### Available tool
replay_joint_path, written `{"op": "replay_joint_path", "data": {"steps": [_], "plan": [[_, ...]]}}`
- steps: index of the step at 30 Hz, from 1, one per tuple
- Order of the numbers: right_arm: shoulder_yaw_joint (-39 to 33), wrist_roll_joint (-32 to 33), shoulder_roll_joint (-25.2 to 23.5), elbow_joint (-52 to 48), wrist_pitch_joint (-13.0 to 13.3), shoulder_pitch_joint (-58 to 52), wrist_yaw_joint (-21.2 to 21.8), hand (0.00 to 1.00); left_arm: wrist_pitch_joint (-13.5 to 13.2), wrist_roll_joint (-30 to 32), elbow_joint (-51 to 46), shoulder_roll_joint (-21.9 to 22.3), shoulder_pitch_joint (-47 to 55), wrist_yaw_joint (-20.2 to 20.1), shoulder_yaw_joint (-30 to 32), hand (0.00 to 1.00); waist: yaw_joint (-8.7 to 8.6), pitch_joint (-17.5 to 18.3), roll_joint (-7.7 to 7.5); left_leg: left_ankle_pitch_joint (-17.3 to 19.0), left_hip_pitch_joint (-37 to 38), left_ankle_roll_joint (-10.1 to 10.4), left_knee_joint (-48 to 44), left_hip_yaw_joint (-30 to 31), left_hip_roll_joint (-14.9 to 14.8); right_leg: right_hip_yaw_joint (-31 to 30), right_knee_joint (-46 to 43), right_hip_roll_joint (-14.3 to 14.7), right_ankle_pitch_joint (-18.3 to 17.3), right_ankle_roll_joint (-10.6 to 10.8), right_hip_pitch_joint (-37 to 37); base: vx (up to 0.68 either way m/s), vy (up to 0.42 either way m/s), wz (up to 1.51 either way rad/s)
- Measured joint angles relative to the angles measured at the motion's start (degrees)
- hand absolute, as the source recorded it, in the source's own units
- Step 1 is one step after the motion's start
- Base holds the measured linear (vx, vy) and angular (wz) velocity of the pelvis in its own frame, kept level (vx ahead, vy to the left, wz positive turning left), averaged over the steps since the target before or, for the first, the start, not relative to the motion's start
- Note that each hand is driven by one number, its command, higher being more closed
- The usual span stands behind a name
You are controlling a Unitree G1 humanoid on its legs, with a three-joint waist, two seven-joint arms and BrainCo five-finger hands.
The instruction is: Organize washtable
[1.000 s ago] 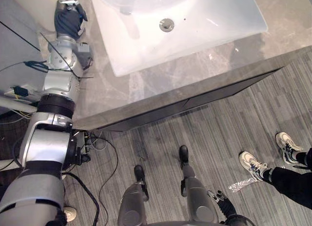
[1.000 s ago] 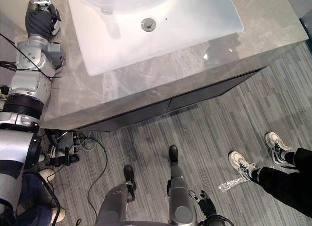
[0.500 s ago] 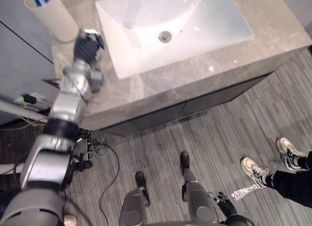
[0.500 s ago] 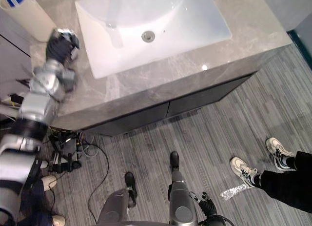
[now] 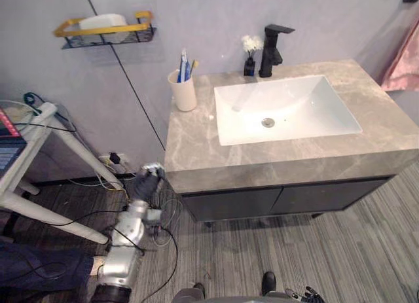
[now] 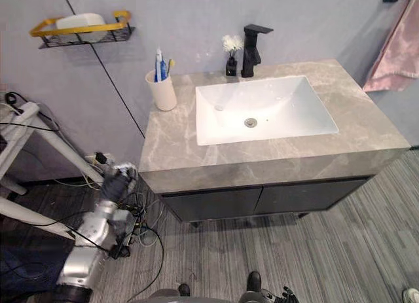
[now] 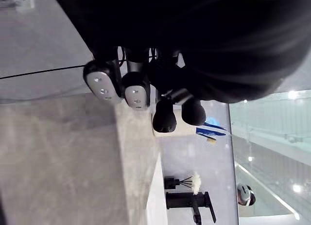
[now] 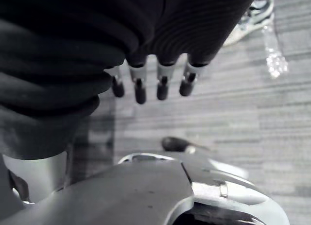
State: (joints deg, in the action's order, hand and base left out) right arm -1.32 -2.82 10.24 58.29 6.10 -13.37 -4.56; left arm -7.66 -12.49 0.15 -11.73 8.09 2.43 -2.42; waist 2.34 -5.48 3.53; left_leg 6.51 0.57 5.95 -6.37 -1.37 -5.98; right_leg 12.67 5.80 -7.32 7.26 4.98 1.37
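- Left eye view: the grey marble washtable stands against the wall, its long axis running left to right. Its white rectangular basin lies the same way. At the back, the black faucet points its spout forward over the basin. A cream cup on the back left corner holds toothbrushes upright, heads up. The left hand hangs just below the front left corner.
- Right eye view: a small dark vase of white flowers stands just left of the faucet.
- Left wrist view: the fingers are curled in, holding nothing.
- Right wrist view: the right hand hangs over the grey plank floor, its fingers loosely straight and empty.
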Motion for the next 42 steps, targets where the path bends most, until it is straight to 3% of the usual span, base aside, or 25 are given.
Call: {"op": "replay_joint_path", "data": {"steps": [3,7,11,14,16,18,20,23,25,30,33,42], "plan": [[-0.03,-0.09,-0.04,1.21,-0.14,-0.08,0.95,0.0,0.05,2.11,1.2,2.77,5.14,-0.77,0.5,1.0,0.23,1.51,-0.46,-0.1,0.3,0.09,0.42,1.27,0.02,0.95,0.13,0.15,-0.36,-0.03,0.61,-0.01,-0.017,0.18],[-1.0,-0.25,-0.26,1.69,-0.29,-0.05,1.84,0.0,1.29,7.43,18.04,6.74,8.69,-2.11,1.86,1.0,1.6,1.87,-1.04,-0.67,-0.17,0.24,1.03,3.0,0.03,2.99,-0.08,0.13,-1.0,0.09,1.14,0.02,-0.014,0.26],[-0.98,-0.07,-1.35,1.18,-0.46,0.14,1.7,0.0,1.93,10.46,30.66,7.86,8.19,-1.73,3.26,1.0,1.82,1.78,-2.82,-2.5,-2.06,0.2,2.62,5.18,0.07,6.31,-0.75,-0.15,-2.04,0.23,0.31,0.03,-0.028,0.43],[-0.97,0.07,-2.57,-1.07,-0.46,0.16,0.85,0.0,2.33,11.44,39.08,9.13,6.86,0.6,5.53,1.0,2.02,1.14,-3.79,-3.36,-3.35,0.01,2.38,5.7,-0.08,8.33,-5.95,-1.2,-5.31,0.53,-1.58,0.04,0.003,0.39],[-0.91,0.5,-3.18,-2.74,-0.39,0.62,0.32,0.0,2.21,12.53,44.08,9.16,2.89,3.84,8.12,1.0,4.23,0.43,-5.34,-3.53,-4.77,-0.19,2.53,4.4,-0.12,8.34,-8.06,-1.93,-6.48,0.73,-3.87,0.05,0.015,0.1],[-0.87,0.51,-3.62,-3.45,-0.3,0.75,-0.27,0.0,2.18,12.59,46.09,9.37,1.55,4.45,10.01,1.0,4.84,0.15,-5.78,-3.52,-4.75,-0.2,3.12,3.0,-0.13,7.46,-8.14,-2.1,-6.54,0.81,-4.73,0.07,0.012,-0.18],[-0.93,0.5,-4.03,-3.34,-0.31,1.23,-0.51,0.0,2.26,12.4,49.23,9.48,0.28,5.35,12.17,1.0,4.27,0.37,-6.45,-3.64,-3.59,-0.31,4.2,1.09,0.34,6.31,-8.13,-2.7,-6.48,1.26,-4.87,0.22,0.03,-0.24],[-0.99,0.43,-3.93,-1.68,-0.25,2.13,-0.43,0.0,2.32,12.12,51.38,10.07,-0.47,5.35,14.76,1.0,4.14,0.4,-6.43,-3.64,-2.45,-0.31,4.32,-0.48,0.44,5.89,-7.54,-2.7,-6.48,1.28,-4.36,0.18,0.01,-0.12],[-0.99,0.43,-4.03,-0.57,-0.24,2.88,-0.44,0.0,2.35,12.13,52.18,10.2,-0.43,5.34,16.04,1.0,2.95,0.39,-6.4,-3.63,-1.31,-0.31,4.3,-0.52,0.57,5.98,-6.65,-2.7,-6.48,1.28,-2.63,0.07,-0.005,0.02],[-1.01,0.38,-4.04,0.07,-0.02,2.89,-0.32,0.0,2.41,12.12,52.54,10.18,-0.39,5.21,16.18,1.0,2.89,0.76,-6.19,-3.51,1.49,-0.44,4.22,-2.33,0.8,4.21,-6.02,-2.76,-6.46,1.3,-0.56,-0.01,0.004,-0.16],[-1.03,0.28,-3.6,0.64,0.03,2.91,-0.21,0.0,2.49,12.1,53.69,10.41,-0.31,5.1,15.24,1.0,1.54,1.36,-5.26,-2.99,1.79,-0.97,4.22,-2.59,0.75,3.81,-5.98,-2.69,-6.02,1.6,-0.55,-0.09,0.012,-0.07],[-1.11,-0.06,-3.3,2.24,-0.31,2.69,-0.17,0.0,2.44,12.12,54.89,10.41,-0.28,4.88,13.79,1.0,1.45,2.56,-4.71,-2.5,2.19,-1.19,4.03,-4.24,1.07,1.43,-3.31,-2.55,-3.2,1.39,-0.56,-0.1,0.007,-0.15]]}}
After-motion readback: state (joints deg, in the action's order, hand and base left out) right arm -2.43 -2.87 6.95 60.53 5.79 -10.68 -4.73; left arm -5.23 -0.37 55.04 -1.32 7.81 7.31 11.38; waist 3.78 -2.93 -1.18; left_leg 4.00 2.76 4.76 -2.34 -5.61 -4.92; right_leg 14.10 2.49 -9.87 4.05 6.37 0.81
